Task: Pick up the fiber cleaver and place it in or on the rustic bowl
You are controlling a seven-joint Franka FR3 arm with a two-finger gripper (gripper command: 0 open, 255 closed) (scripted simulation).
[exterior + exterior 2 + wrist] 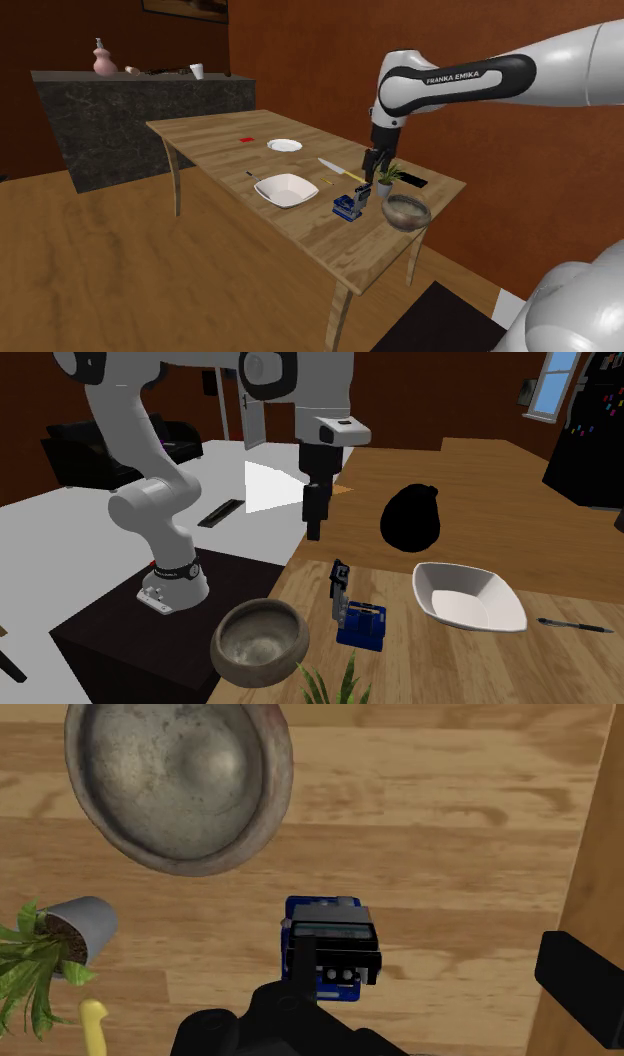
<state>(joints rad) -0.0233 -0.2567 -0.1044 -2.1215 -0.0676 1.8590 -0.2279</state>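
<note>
Rust-brown walls close in a room where a plank-topped wooden table [220, 150] carries everything. Nearest the stand, at the table's corner, sits a round grey-brown rustic bowl [406, 211] with a rough, stone-like finish. Just beside it, clear of its rim, stands the fiber cleaver [347, 207], a small blue block with a black-and-grey hinged lid tipped up. The all-black gripper [372, 165] hangs above it with nothing in its hold; whether it is open or closed I cannot tell. The cleaver looks rigid, compact and fairly light, with smooth hard sides. I would clasp the blue body low across its narrow width and avoid the lid, which may swing. Beyond come a small potted green plant [386, 180], a white square dish [286, 189], a yellow-handled knife [338, 170], a white round plate [284, 145], then a dark stone counter [100, 120]
</note>
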